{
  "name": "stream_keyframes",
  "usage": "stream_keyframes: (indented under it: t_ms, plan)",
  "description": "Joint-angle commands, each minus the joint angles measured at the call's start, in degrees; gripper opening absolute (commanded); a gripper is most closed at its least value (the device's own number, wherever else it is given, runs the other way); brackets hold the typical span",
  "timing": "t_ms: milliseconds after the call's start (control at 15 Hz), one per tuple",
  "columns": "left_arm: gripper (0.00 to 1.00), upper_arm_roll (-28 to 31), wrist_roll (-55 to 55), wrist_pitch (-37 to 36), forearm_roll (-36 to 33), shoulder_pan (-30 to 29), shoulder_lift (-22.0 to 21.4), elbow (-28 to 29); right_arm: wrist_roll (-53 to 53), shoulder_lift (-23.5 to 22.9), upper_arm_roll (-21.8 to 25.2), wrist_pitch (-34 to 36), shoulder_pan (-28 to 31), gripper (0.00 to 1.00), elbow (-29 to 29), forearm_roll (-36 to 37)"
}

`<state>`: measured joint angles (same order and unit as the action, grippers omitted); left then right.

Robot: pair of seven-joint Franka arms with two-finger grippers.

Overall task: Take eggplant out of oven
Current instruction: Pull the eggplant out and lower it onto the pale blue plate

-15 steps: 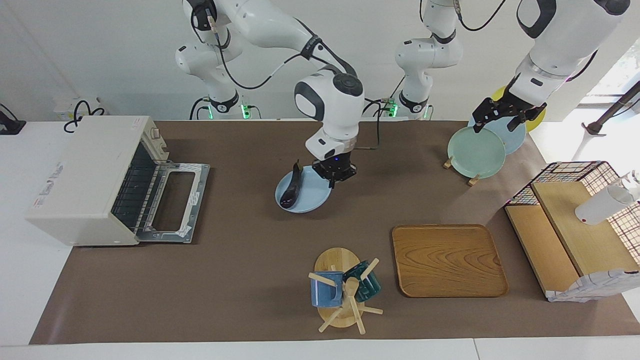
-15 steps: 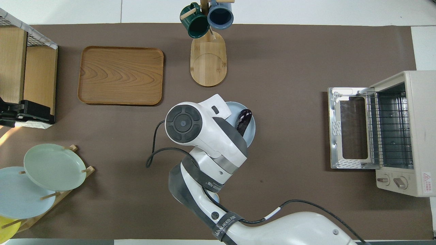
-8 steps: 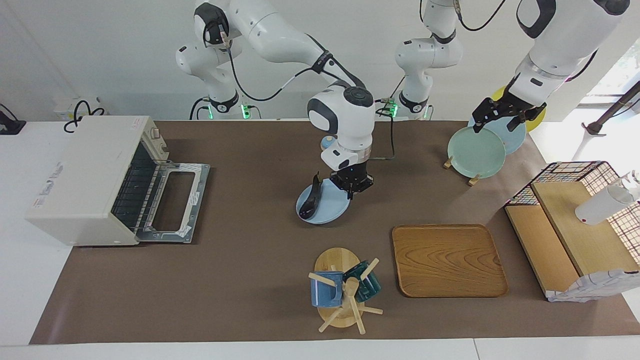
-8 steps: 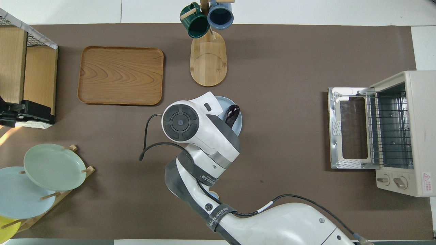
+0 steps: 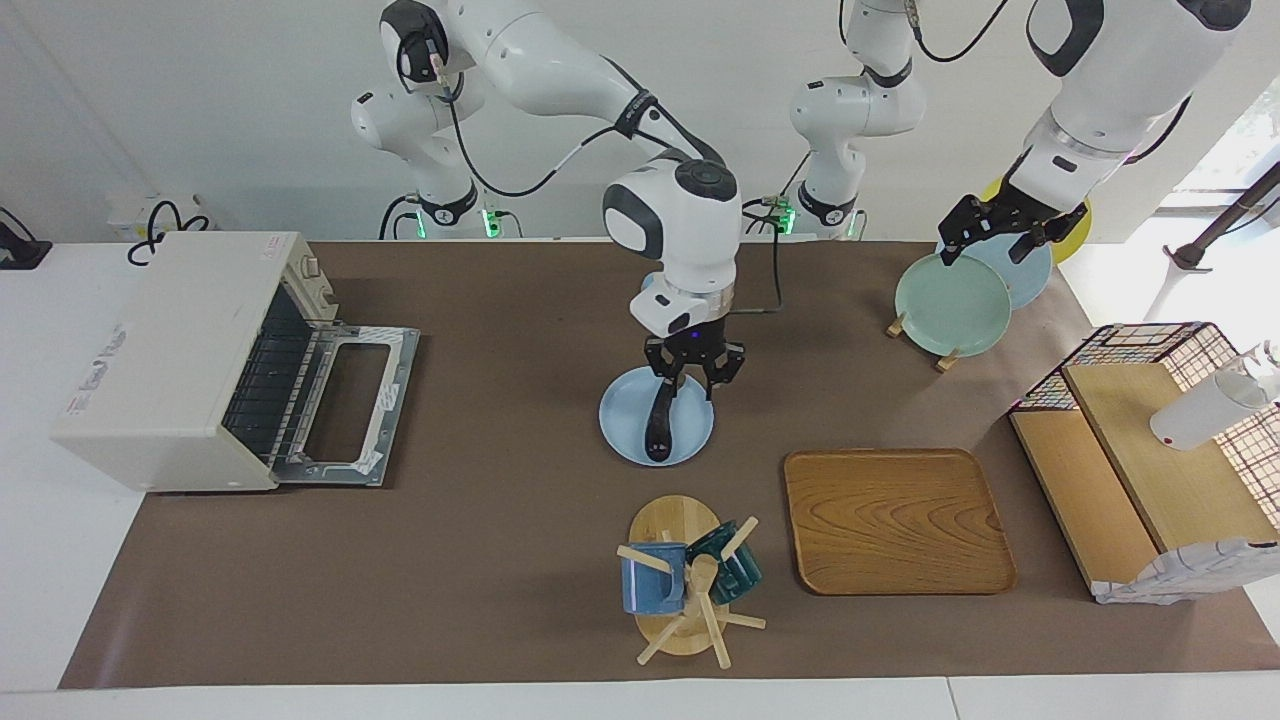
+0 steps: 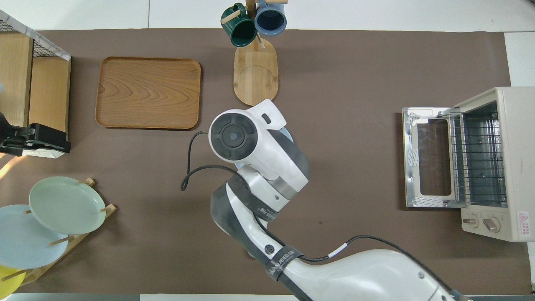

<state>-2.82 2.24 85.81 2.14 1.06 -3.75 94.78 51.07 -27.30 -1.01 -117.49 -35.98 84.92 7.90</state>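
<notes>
The eggplant (image 5: pixel 660 425) lies on a light blue plate (image 5: pixel 625 420) on the middle of the table, outside the oven (image 5: pixel 170 360). The oven stands at the right arm's end, its door (image 5: pixel 345 400) folded down flat and its racks bare. My right gripper (image 5: pixel 690 385) is open just over the plate's rim nearest the robots, its fingers either side of the eggplant's near end. In the overhead view the right arm hides the eggplant and most of the plate; the oven (image 6: pixel 497 163) shows open. My left gripper (image 5: pixel 990 248) waits open beside the plate rack.
A wooden tray (image 5: pixel 895 520) and a mug tree (image 5: pixel 685 580) with two mugs sit farther from the robots than the plate. A rack of plates (image 5: pixel 950 290) and a wire-and-wood shelf (image 5: pixel 1140 450) stand at the left arm's end.
My right gripper carried the plate with the eggplant away from the oven toward the table's middle and set it flat. The eggplant now lies along the plate's middle. The left arm barely moved.
</notes>
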Motion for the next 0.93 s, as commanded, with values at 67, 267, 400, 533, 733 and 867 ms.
stream_keyframes:
  t_ms: [67,267,400,533,733,867]
  plan:
    - [1.00,-0.6,0.0,0.8,-0.6,1.0,-0.8,0.9,-9.1,6.8,-0.7,5.8,9.3,0.00,10.3,1.3]
    - [1.00,-0.6,0.5,5.3,-0.5,5.3,-2.0,4.5,-12.0,9.8,-0.7,5.0,15.0,0.00,19.5,2.1]
    - [1.00,-0.7,1.0,7.3,0.1,8.2,-2.3,7.3,-14.0,12.3,-0.7,-1.3,18.4,0.00,28.0,4.5]
    - [1.00,-0.7,3.6,12.8,3.4,12.5,-1.2,9.8,-15.7,13.4,-0.7,-5.5,21.1,0.00,33.0,6.4]
    - [1.00,-0.7,12.2,21.4,3.7,18.7,1.2,13.7,-21.1,13.7,-0.7,-5.8,25.3,0.00,34.4,9.1]
    - [1.00,-0.7,13.3,24.6,4.4,21.1,5.2,13.1,-25.0,13.7,-0.7,-5.9,28.6,0.00,34.6,10.0]
